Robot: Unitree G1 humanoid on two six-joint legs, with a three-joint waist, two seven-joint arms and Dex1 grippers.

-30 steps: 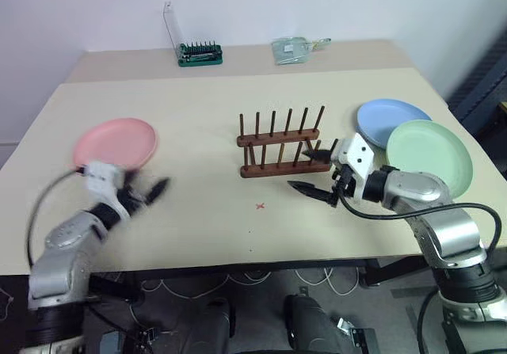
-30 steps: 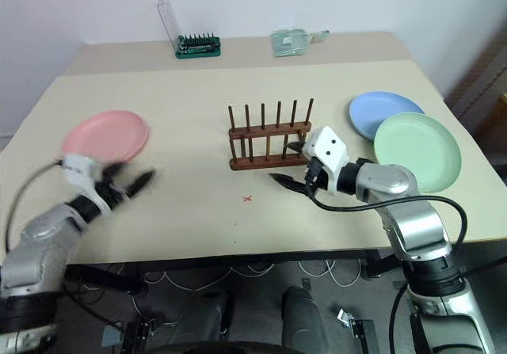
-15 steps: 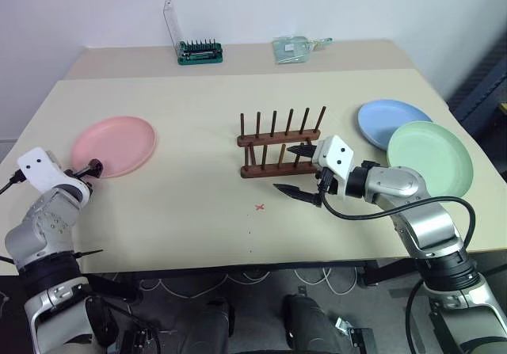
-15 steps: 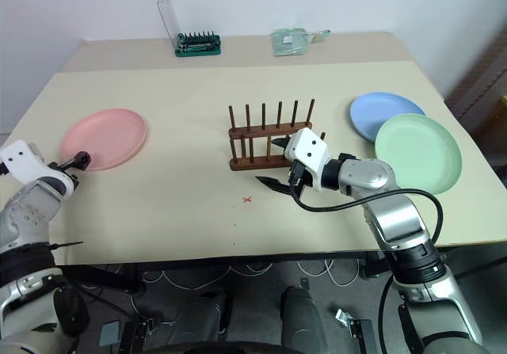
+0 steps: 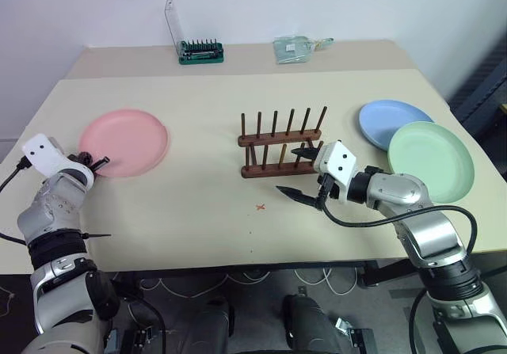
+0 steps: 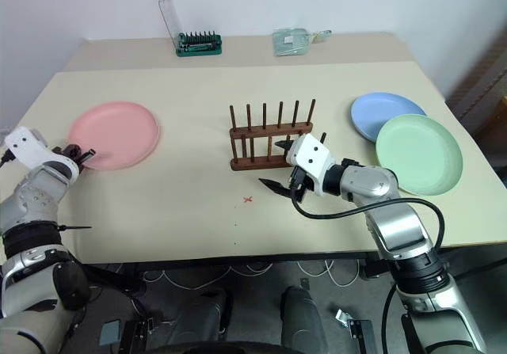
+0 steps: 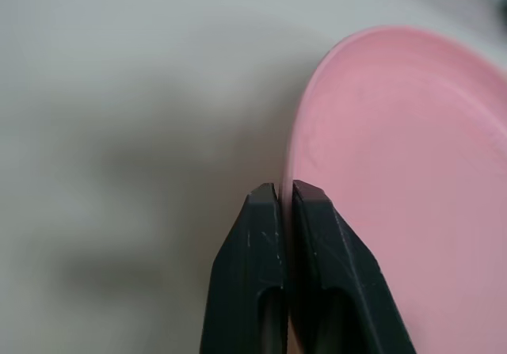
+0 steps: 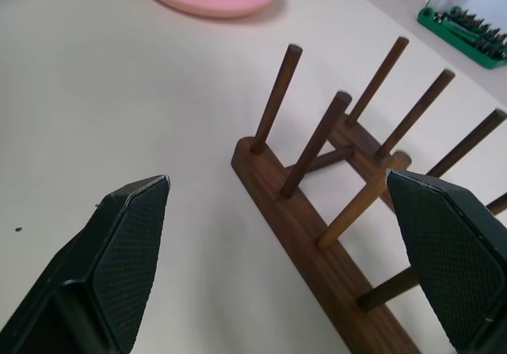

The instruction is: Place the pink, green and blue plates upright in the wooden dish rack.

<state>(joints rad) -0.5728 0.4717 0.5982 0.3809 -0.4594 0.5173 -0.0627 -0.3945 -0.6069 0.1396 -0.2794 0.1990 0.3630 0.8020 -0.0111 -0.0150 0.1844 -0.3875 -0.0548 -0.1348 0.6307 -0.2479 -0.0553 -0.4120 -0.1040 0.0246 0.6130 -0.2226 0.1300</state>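
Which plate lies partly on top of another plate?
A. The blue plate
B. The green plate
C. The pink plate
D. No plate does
B: the green plate covers the near edge of the blue plate, while the pink plate lies alone on the table's left side.

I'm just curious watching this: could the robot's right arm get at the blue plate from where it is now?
Probably yes. The blue plate lies on the table beside the right arm, and the right gripper hangs open by the wooden dish rack. One catch: the green plate overlaps its near edge.
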